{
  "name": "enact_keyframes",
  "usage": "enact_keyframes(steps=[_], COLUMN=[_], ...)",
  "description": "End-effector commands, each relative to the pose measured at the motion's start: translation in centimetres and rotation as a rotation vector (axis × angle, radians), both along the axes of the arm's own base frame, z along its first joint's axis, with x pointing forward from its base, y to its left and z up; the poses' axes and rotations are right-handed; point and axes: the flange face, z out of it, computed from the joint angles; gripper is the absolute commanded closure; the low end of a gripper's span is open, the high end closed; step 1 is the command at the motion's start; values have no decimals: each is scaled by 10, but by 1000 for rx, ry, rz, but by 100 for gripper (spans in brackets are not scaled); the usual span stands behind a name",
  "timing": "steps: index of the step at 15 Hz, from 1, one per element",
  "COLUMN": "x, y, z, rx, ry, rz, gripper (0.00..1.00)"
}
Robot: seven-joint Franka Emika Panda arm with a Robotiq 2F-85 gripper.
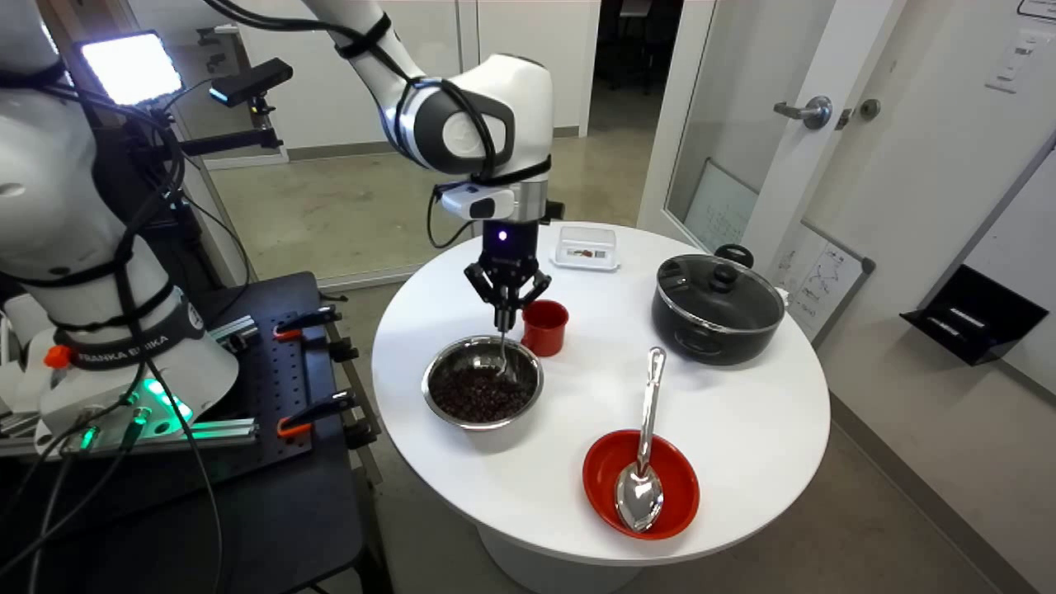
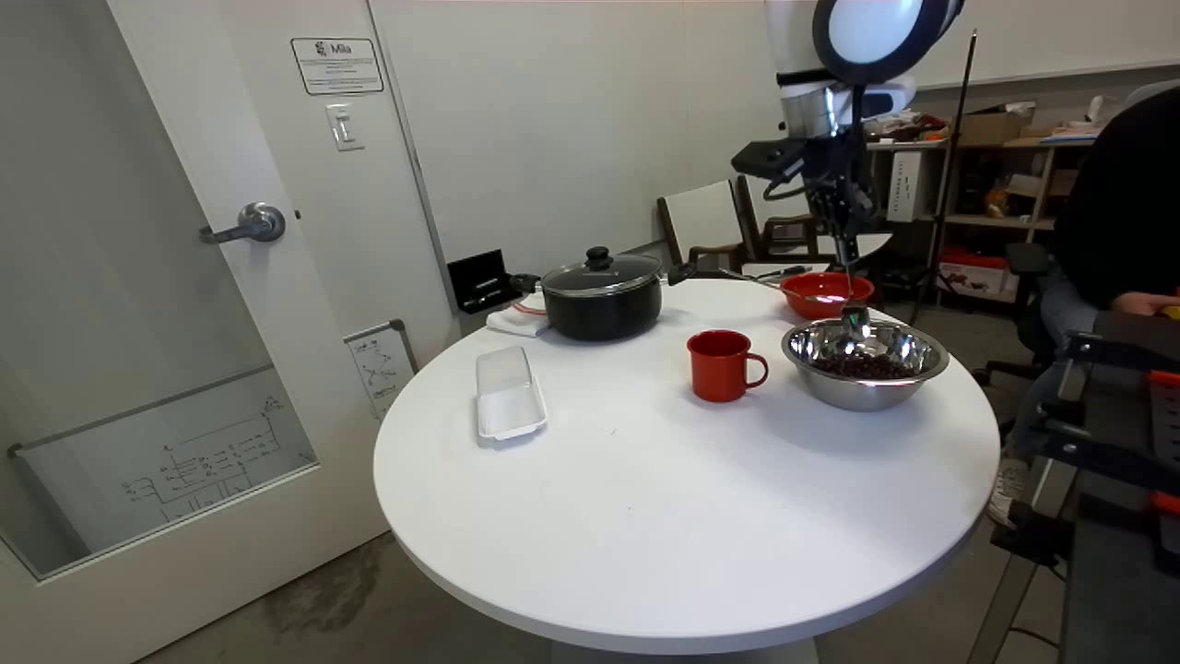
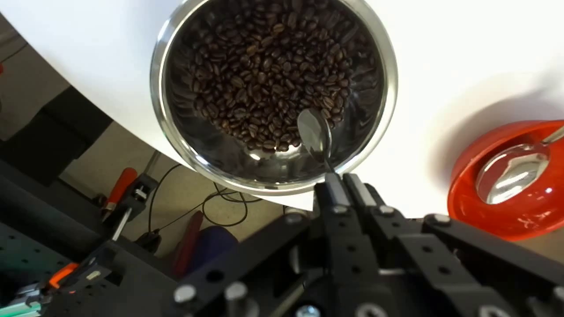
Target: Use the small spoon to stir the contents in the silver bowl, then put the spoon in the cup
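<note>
One small spoon, and it's clenched by the handle in my pincer, head hanging down inside the silver bowl! I see that head at the fringe of the coffee beans; whether it touches them, I cannot tell. The bowl sits close to the edge of the table nearest my base. Just beside it, towards the table's middle, stands the red cup, upright, handle on the bowl's side, and the bowl's rim is in the way between cup and spoon. Round the edges: red dish near one edge, long silver spoon resting in it; lidded black pot by the edge across from my base; small white container near another edge, well apart from my pincer.
</note>
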Motion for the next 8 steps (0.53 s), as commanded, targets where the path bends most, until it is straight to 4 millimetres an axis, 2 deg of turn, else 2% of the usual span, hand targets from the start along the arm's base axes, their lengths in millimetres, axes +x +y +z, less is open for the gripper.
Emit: enact_keyframes(steps=[1, 3, 4, 6, 8], x=[-9, -11, -11, -8, -6], y=[-15, -27, -33, -42, -43], z=[78, 118, 132, 147, 150], rx=[62, 80, 92, 106, 129], ry=[-79, -147, -166, -190, -215], rz=[-46, -89, -102, -130, -120], gripper=[99, 99, 99, 99, 99])
